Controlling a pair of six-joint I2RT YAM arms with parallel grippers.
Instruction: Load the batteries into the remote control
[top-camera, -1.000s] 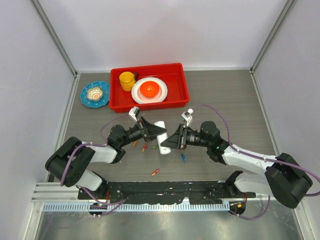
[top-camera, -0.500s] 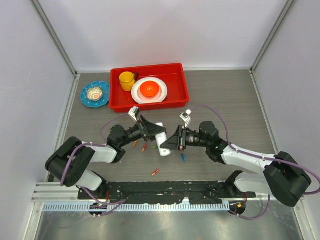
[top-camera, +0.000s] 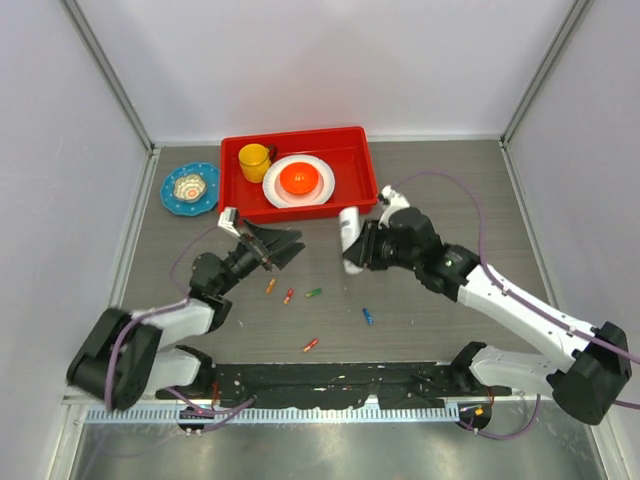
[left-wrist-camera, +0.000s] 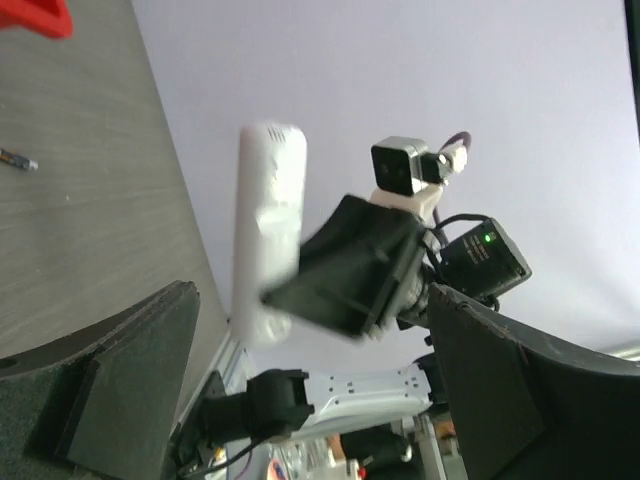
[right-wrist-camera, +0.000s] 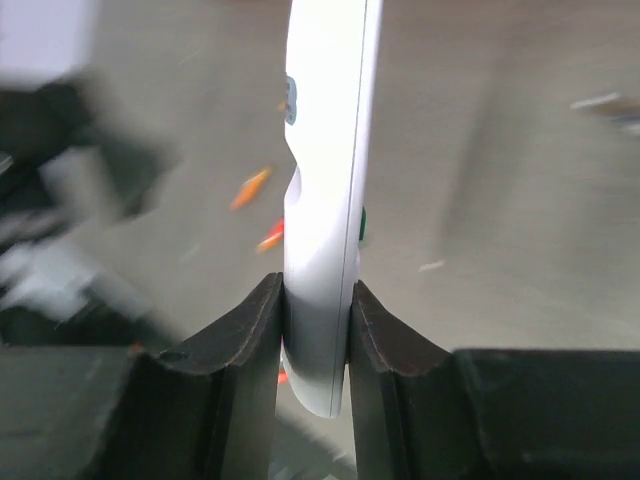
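Red tray (top-camera: 352, 165) with cup (top-camera: 253, 158), plate (top-camera: 274, 191), bowl (top-camera: 299, 178); right pincer (right-wrist-camera: 316, 300) tight on remote control (right-wrist-camera: 325, 150), left pincer (top-camera: 284, 247) agape.

White oblong plastic remote control (right-wrist-camera: 320, 180): smooth shell, faint satin sheen, fine seam down its edge; the matt black plastic fingers (right-wrist-camera: 245, 350) of the right end effector (right-wrist-camera: 316, 300) look slightly grainy. Grey bench (top-camera: 530, 210): wood-grain laminate look, matt, finely streaked. Red rectangular plastic tray (top-camera: 298, 212): glossy and smooth; brushed metal strip (top-camera: 320, 455) along the near edge, dull shine.
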